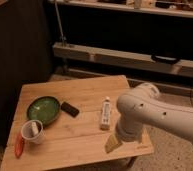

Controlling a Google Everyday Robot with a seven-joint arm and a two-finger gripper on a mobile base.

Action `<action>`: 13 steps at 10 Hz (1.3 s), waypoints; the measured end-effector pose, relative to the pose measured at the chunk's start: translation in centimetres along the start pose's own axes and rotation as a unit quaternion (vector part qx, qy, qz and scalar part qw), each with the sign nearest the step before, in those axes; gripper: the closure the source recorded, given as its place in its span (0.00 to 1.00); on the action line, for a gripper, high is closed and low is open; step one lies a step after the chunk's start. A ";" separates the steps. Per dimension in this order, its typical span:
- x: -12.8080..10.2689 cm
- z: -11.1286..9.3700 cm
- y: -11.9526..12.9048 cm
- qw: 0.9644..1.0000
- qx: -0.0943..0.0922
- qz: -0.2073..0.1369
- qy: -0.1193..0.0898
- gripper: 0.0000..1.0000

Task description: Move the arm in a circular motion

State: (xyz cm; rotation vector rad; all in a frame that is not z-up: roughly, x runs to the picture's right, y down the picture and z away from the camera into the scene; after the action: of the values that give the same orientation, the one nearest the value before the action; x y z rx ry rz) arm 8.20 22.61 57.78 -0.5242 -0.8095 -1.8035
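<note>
1. One cream arm [160, 117] reached in from 3 o'clock, bent over the table's [85, 87] 4 o'clock corner.
2. Its one pale gripper [113, 143] hung near the table's 5 o'clock edge; whether it was clenched or released could not be told.
3. One white tube [106, 112] lay near the gripper, at its 12 o'clock.
4. One green bowl [43, 109] and one dark block [70, 108] sat toward 9 o'clock.
5. One cup [32, 131] and one red item [19, 145] sat at 8 o'clock.
</note>
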 end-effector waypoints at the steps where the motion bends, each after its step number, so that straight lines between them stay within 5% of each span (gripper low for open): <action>1: 0.6 0.1 -2.2 1.000 -0.001 -0.021 -0.009 0.20; 4: 4.4 0.4 -9.1 0.995 -0.004 -0.090 -0.035 0.20; 7: 9.8 0.6 -14.8 0.986 -0.012 -0.155 -0.057 0.20; 10: 15.4 0.2 -18.4 0.984 -0.011 -0.169 -0.059 0.20; 13: 18.8 -0.7 -17.7 0.984 -0.002 -0.170 -0.059 0.20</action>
State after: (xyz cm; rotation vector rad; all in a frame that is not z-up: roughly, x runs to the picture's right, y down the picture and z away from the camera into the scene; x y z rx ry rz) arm -15.04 14.14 65.16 -0.5231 -1.0257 -2.1007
